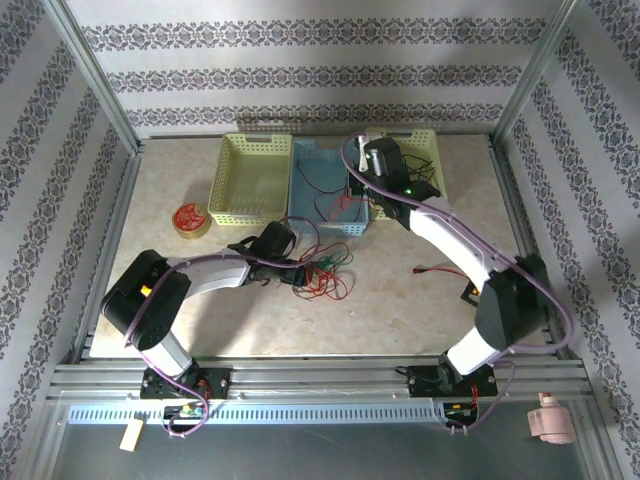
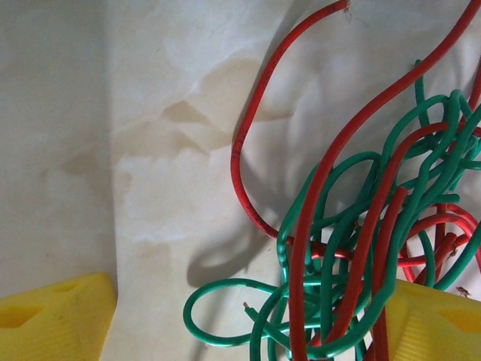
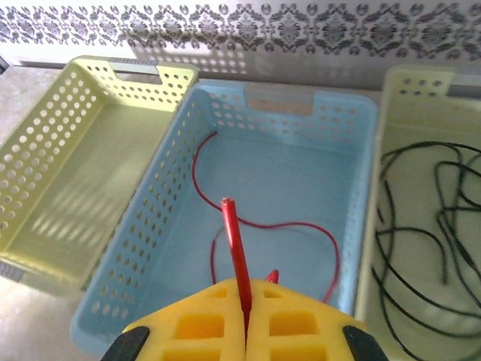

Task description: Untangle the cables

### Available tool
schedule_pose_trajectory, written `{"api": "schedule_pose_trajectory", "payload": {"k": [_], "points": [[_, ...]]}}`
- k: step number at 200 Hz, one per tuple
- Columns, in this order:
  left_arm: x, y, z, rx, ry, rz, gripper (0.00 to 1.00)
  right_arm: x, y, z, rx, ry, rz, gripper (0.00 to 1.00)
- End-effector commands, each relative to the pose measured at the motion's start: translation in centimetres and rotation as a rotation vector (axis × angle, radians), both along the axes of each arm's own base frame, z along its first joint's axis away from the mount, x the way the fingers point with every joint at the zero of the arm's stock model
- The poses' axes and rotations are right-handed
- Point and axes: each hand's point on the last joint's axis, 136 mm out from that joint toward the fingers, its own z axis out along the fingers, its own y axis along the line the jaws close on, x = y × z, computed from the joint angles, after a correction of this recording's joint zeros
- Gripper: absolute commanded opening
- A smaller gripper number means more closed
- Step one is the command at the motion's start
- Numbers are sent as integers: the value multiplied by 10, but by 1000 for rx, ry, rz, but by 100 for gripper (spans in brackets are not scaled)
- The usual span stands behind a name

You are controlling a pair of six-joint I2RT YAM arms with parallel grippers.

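Baskets: three in a row, yellow basket [image 3: 45, 143], blue basket [image 3: 169, 195], second yellow basket [image 3: 376, 226]; judged one per colour
Left gripper [image 2: 244, 320]: spread wide, holding nothing, straddling the tangle [image 2: 304, 248] of red and green cables on the table [image 1: 420, 320], likely choosing a strand
Right gripper [image 3: 246, 320]: clamped on one red cable [image 3: 234, 248] over the blue basket, likely for dropping in
Black cables [image 3: 418, 235]: in second yellow basket, count unclear
Red loop [image 3: 194, 174]: one, on blue basket floor

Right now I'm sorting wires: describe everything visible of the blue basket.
The blue basket is pale plastic, rectangular, walls pierced with round holes, a handle slot in the far wall. It stands upright between two yellow baskets. A red cable loops across its floor; the right gripper, shut on another red cable, hovers above it.
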Motion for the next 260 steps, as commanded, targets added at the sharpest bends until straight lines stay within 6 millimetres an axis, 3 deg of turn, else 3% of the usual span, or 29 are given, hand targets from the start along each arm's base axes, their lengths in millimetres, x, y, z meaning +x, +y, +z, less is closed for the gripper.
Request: {"api": "schedule_pose_trajectory", "payload": {"k": [1, 26, 42, 55, 84, 101, 131, 147, 162, 175, 200, 260], "points": [[-29, 32, -23, 111, 118, 52, 87, 29, 21, 14, 85, -45, 12, 3], [-29, 33, -21, 107, 113, 54, 87, 46, 27, 6, 85, -39, -5, 35], [-28, 34, -19, 112, 110, 58, 87, 39, 26, 7, 75, -42, -13, 40], [-27, 33, -18, 103, 102, 58, 87, 23, 27, 5, 47, -43, 9, 41], [-27, 32, -19, 102, 101, 47, 87, -52, 44, -19, 2, -3, 204, 41], [-27, 31, -20, 103, 107, 40, 87, -112, 53, -47, -16, 73, 353, 41], [-26, 29, -23, 103, 118, 35, 87, -199, 68, -87, 0, 223, 564, 42], [-26, 26, -24, 92, 130, 28, 87, -231, 75, -109, -49, 278, 655, 43], [-25, 24, -24, 87, 138, 26, 87, -247, 80, -126, -93, 310, 697, 43], [-24, 23, -25, 83, 144, 22, 87, -255, 86, -139, -130, 329, 728, 43], [-23, 19, -24, 76, 152, 17, 87, -249, 92, -144, -169, 310, 754, 43], [-24, 17, -22, 74, 166, -2, 88, -240, 101, -177, -256, 349, 812, 41]]}}
